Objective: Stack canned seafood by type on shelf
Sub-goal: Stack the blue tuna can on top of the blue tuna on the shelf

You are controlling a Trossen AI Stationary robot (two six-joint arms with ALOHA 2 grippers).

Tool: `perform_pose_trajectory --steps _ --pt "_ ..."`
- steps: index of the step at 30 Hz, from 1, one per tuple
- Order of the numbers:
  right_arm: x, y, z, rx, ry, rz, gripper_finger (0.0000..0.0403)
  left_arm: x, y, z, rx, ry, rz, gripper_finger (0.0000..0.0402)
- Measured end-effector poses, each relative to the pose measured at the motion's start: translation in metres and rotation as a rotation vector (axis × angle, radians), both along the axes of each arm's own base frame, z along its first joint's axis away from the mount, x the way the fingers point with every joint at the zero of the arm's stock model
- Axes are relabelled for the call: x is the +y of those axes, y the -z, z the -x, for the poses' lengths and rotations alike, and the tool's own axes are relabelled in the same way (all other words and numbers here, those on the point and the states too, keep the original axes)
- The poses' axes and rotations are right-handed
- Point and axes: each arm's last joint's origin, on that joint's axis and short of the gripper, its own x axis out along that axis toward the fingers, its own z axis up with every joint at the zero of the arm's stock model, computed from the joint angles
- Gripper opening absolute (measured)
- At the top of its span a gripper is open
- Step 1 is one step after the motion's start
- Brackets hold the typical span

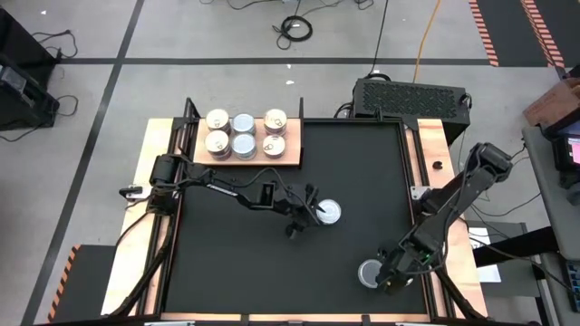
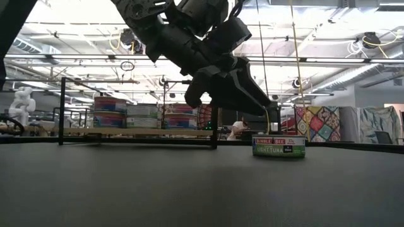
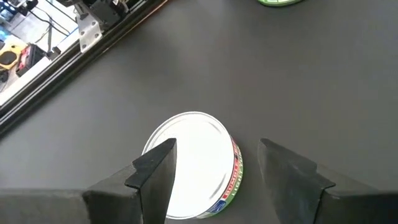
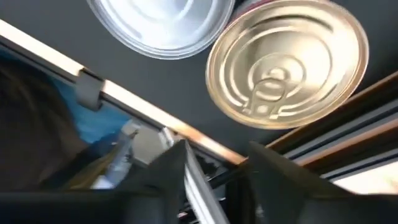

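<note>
Wood of the shelf [image 1: 292,156] at the mat's [image 1: 236,272] far left corner carries six stacked tins [image 1: 245,133] in two rows. My left gripper [image 1: 306,217] hangs near the mat's middle, fingers [image 3: 155,171] spread wide on either side of a white-topped tuna tin [image 3: 196,162] that lies on the mat, not clenched. My right gripper [image 1: 391,276] sits by the near right corner beside a grey tin [image 1: 370,272]; a gold tin [image 4: 287,61] shows there too, and I cannot tell whether those fingers grasp anything.
</note>
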Motion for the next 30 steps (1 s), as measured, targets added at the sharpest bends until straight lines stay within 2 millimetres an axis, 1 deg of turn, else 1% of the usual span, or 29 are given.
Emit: perform_pose_trajectory --steps 4,5,6,9,12,17,19,24,27,30 --pt "0.000 0.009 0.001 0.008 -0.105 0.041 0.0040 0.000 0.001 0.001 0.010 -0.001 0.001 0.0226" --pt "0.000 0.012 0.001 0.008 -0.138 0.052 0.0021 0.000 0.001 0.001 0.015 -0.003 0.004 0.0226" --pt "0.000 0.014 0.001 0.006 -0.169 0.062 0.0013 0.000 0.002 0.001 0.020 -0.004 0.006 0.0226" --pt "-0.003 0.025 0.000 0.016 -0.242 0.077 0.0012 -0.001 0.003 0.002 0.037 -0.003 0.006 0.0226" --pt "-0.008 0.040 0.001 0.043 -0.297 0.055 0.0003 -0.001 0.004 0.003 0.055 -0.003 0.005 0.0226" --pt "-0.028 0.054 0.000 0.034 -0.336 0.070 0.0001 -0.001 0.004 0.003 0.056 -0.003 0.005 0.0226" --pt "-0.041 0.054 -0.002 0.039 -0.338 0.128 0.0001 -0.001 0.005 0.003 0.059 -0.003 0.005 0.0226" --pt "-0.079 0.047 -0.008 0.006 -0.363 0.325 0.0001 -0.001 0.005 0.004 0.062 -0.003 0.004 0.0226" --pt "-0.101 0.042 -0.016 -0.075 -0.385 0.448 0.0001 -0.001 0.005 0.003 0.058 -0.002 0.004 0.0226" --pt "-0.120 0.041 -0.030 -0.180 -0.409 0.522 0.0001 -0.001 0.003 0.002 0.038 -0.002 0.005 0.0226"
